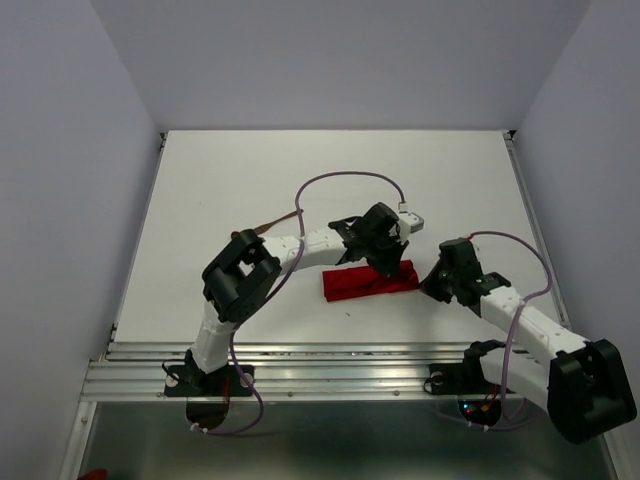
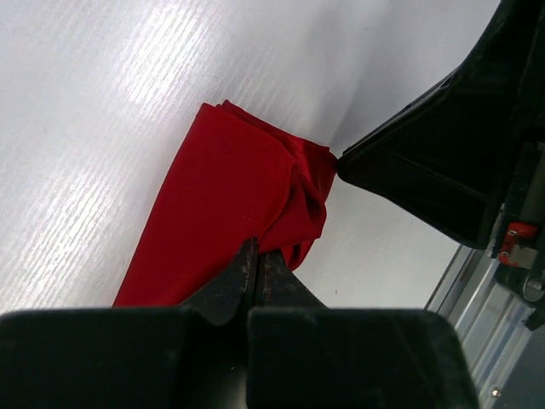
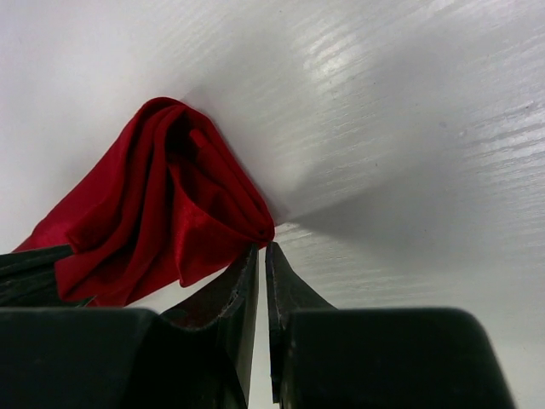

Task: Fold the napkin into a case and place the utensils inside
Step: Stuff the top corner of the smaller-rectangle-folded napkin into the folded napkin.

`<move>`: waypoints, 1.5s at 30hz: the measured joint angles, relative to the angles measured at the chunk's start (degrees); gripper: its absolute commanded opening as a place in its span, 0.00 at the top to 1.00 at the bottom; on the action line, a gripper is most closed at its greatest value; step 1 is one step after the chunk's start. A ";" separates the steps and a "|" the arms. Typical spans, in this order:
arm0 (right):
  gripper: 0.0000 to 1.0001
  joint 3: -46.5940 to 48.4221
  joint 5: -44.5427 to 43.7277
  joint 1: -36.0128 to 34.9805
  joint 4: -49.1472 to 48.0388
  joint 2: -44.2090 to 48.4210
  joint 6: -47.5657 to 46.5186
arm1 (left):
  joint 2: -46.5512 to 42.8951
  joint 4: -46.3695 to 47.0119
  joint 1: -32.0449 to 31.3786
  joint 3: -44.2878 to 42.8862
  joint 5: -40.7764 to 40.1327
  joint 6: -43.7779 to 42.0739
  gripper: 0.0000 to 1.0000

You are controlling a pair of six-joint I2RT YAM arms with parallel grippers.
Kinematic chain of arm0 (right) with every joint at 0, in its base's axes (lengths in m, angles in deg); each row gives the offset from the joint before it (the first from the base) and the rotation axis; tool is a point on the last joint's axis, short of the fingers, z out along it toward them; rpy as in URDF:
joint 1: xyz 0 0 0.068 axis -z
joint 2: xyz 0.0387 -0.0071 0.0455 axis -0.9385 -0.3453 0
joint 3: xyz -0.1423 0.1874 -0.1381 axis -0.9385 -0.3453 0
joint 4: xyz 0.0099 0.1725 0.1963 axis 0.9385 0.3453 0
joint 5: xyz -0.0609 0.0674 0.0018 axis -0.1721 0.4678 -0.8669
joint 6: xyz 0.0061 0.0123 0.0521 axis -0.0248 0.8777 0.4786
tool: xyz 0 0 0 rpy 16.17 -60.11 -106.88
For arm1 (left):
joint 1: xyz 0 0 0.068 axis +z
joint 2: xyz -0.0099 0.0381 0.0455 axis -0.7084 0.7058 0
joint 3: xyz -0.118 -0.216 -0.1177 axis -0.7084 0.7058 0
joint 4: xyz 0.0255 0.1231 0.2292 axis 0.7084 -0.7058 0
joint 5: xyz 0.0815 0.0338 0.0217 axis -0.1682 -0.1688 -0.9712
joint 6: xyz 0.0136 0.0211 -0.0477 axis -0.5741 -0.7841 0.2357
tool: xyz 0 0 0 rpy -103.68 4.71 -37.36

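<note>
Inspection of the working area, for your attention.

**Napkin.** The napkin lies on the white table as a narrow red strip. It sits near the front edge, between the two arms, with its long side running left to right. Your left wrist view shows it folded in several layers. The end nearest the right arm is puckered and bunched rather than flat, and your right wrist view shows the same crumpled end.

**Left gripper.** The left gripper reaches across over the right-hand part of the strip. Its jaws are pressed together with no gap. The tips sit on the napkin's edge where the cloth puckers, and they appear to nip a fold.

**Right gripper.** The right gripper stands at the strip's right end. Its jaws are narrow, with only a thin slit between them, and the tips touch the corner of the cloth. You cannot tell from these views whether any cloth is caught in the slit. Seen from the left wrist, its dark tip meets the bunched end.

**Utensils.** The utensils show only as a slim brown sliver on the table beyond the left arm's elbow, well apart from the napkin. They are too small to describe further.
</note>
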 measured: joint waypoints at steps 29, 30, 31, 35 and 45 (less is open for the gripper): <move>0.66 5.64 -4.44 -0.22 -0.04 -0.94 -3.56 | 1.16 10.69 5.07 4.44 8.07 16.90 1.00; 0.65 6.49 -4.55 -0.50 0.35 -1.73 -4.13 | 1.16 10.84 5.09 4.46 8.04 17.18 1.00; 0.63 7.26 -4.57 -0.76 0.55 -2.78 -4.37 | 1.16 10.99 5.11 4.48 8.02 17.40 1.00; 0.63 8.96 -5.09 -3.43 0.92 -6.75 -5.42 | 1.16 11.13 5.09 4.48 8.04 18.03 1.00; 0.83 10.29 -7.93 -6.38 1.68 -11.13 -5.53 | 1.16 11.17 5.09 4.55 8.09 18.40 1.00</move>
